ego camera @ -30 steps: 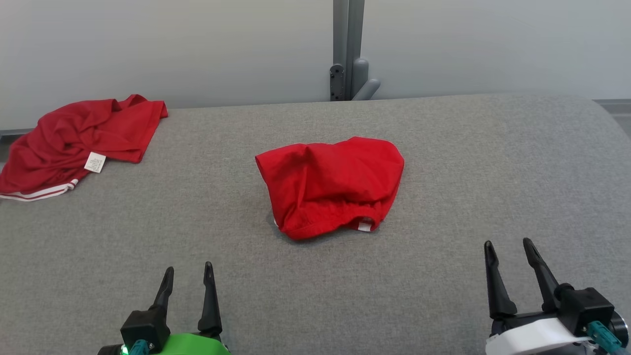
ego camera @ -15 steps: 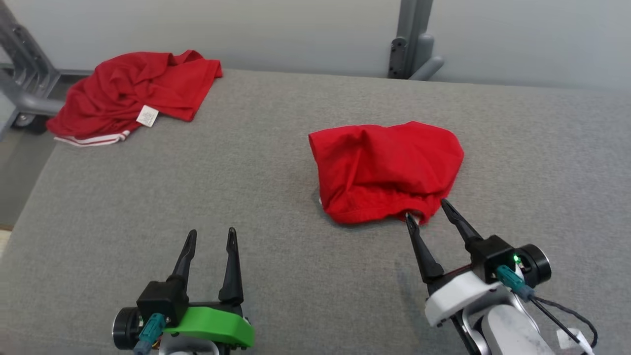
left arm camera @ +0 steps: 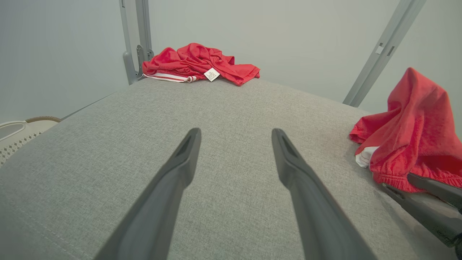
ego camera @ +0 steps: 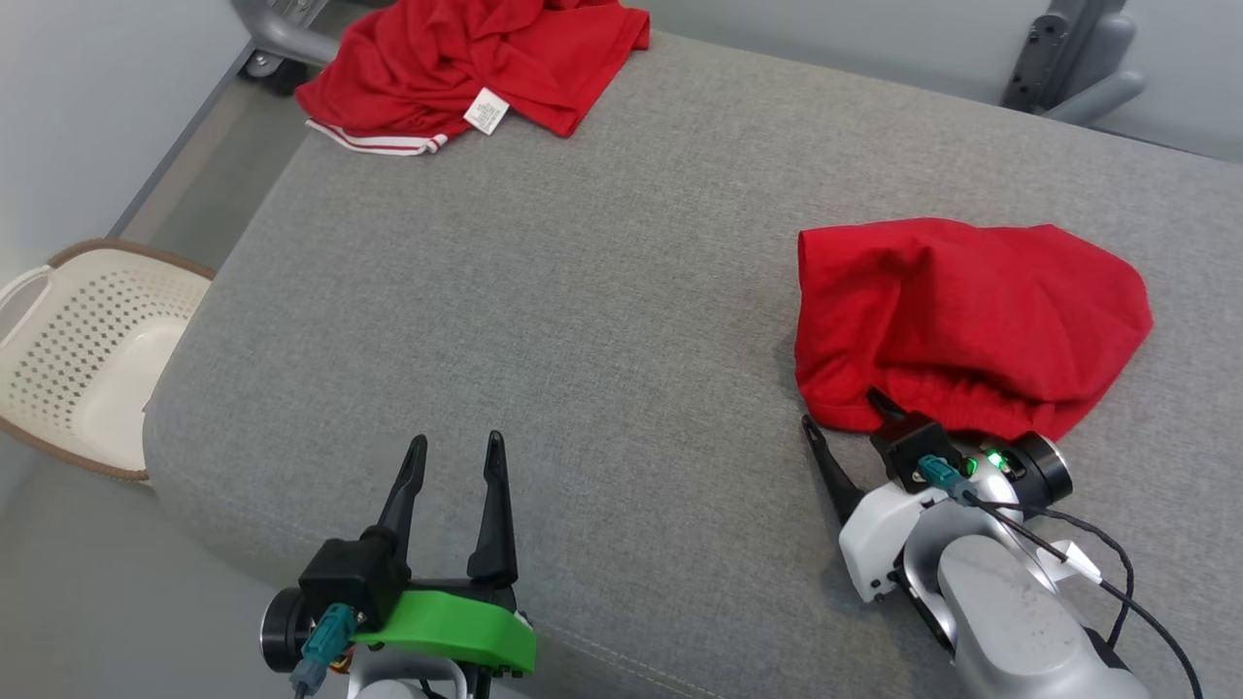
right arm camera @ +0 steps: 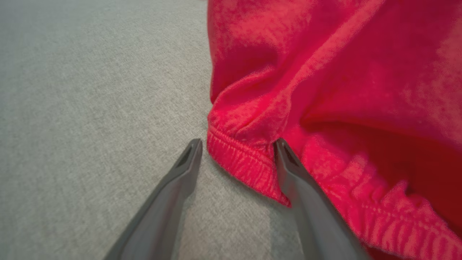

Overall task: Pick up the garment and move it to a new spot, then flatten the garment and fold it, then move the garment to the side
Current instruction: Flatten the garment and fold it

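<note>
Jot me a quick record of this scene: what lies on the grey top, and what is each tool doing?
Surface: grey padded table
Nearer cloth: crumpled red garment, table's right side, elastic hem facing the robot
Right tool: open, hem between its fingers, not yet gripped
Left tool: open, empty, over bare table
Farther cloth: second red garment, far left corner, white label showing
Floor: pale perforated basket, left of table
</note>
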